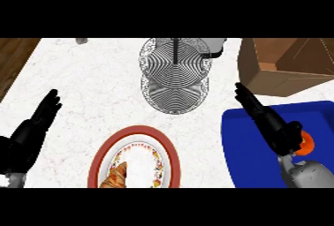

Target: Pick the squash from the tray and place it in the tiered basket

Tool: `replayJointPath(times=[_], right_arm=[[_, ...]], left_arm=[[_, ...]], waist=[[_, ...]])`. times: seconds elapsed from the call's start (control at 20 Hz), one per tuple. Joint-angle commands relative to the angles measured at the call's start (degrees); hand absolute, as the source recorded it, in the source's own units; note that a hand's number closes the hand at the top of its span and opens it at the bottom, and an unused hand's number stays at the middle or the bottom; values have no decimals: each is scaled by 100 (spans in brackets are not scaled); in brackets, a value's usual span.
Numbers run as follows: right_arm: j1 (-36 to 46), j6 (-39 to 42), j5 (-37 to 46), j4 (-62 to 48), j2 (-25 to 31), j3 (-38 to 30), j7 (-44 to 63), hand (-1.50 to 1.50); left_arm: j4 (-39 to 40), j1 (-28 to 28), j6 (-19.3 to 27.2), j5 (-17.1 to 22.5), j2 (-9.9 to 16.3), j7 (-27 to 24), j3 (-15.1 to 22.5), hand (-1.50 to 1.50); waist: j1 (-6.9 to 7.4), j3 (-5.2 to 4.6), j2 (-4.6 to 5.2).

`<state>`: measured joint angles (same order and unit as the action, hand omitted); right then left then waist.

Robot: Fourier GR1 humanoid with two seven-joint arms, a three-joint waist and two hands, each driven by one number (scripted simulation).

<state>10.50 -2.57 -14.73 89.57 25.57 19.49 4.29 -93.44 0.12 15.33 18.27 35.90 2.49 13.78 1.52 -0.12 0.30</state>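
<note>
Overhead, the white marbled desk carries one blue tray, one tiered basket, one plate and one cardboard box.

Tray: lower right of the desk. One orange squash lies on it, mostly hidden behind the right robot hand; only a small orange patch shows beside the wrist.

Right robot hand: over the tray's left part, fingers straight and pressed together, pointing up-left past the tray's top edge. Not curled round anything. Whether it touches the squash cannot be told.

Left robot hand: at the left edge of the desk, fingers straight, held together, resting, holding nothing.

Tiered basket: wire, two round tiers seen from above, one overlapping the other, at top centre of the desk. Both tiers hold nothing visible.

Plate: red rim, white middle with a coloured pattern ring, near the lower edge between the two robot hands. One croissant lies on its lower left part.

Box: brown, open, top right, just above the tray.

Writing or labels: none readable on any item.
</note>
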Motion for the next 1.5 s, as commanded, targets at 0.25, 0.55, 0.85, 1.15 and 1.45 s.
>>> replayJointPath(times=[0.25,0.55,0.85,1.15,1.45], right_arm=[[-247,-2175,623,-203,1134,-2752,-657,150],[-901,-4537,312,-592,114,-4330,-535,-150],[-2888,-4636,696,1941,-290,-3823,160,-150],[-3764,-3532,1126,1817,960,-2962,1993,-150],[-4342,-3166,2092,2596,2160,-2576,4020,-150]], left_arm=[[600,756,759,-33,-599,84,-51,0],[676,853,897,39,-1033,49,113,0],[1072,344,947,-363,-1470,-105,414,0],[1095,506,987,-562,-1617,-350,664,0],[1266,419,977,-655,-1709,-469,702,0]], waist=[[-782,-9,-126],[-888,21,-110],[-380,-7,-57],[-203,-35,11],[-93,-47,39]])
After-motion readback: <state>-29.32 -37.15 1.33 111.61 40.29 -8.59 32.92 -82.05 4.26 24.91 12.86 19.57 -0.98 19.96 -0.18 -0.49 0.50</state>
